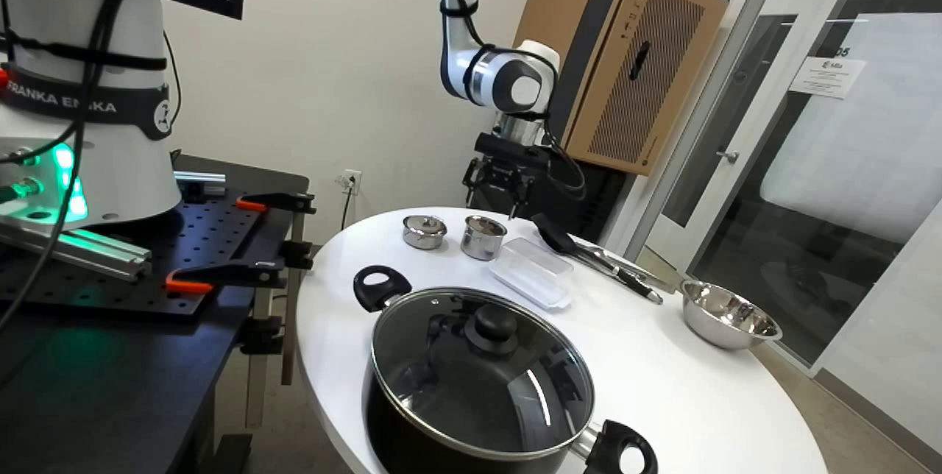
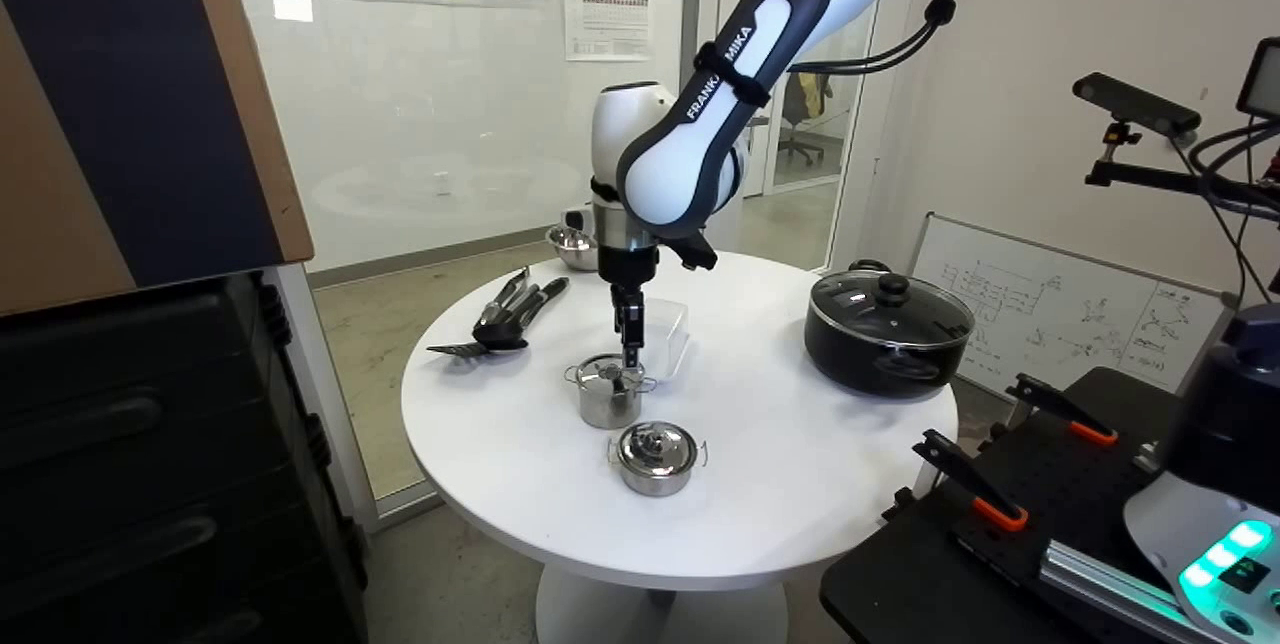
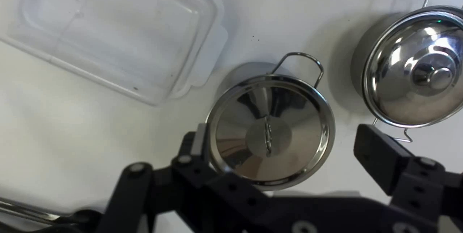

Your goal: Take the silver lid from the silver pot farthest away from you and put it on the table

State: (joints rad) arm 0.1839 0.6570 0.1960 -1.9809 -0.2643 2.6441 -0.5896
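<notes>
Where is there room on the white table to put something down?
There's bare table between the short pot and the black pot, and more between the black pot and the metal bowl. It's crowded around the tall pot: plastic box beside it, pincer above.

The domed-lid pot [image 2: 656,467] and the clear container [image 3: 115,34] stand near my gripper [image 2: 631,360]; broad bare surface [image 2: 765,434] stretches between them and the black pot [image 2: 870,362].

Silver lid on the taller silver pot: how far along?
Looks done: positioning; the gripper is open over the silver lid. In hand: lining up the grasp, apparently; jaws apart, nothing held. Left: grip the lid, lift it off the taller silver pot it sits on, set it on the table.
</notes>
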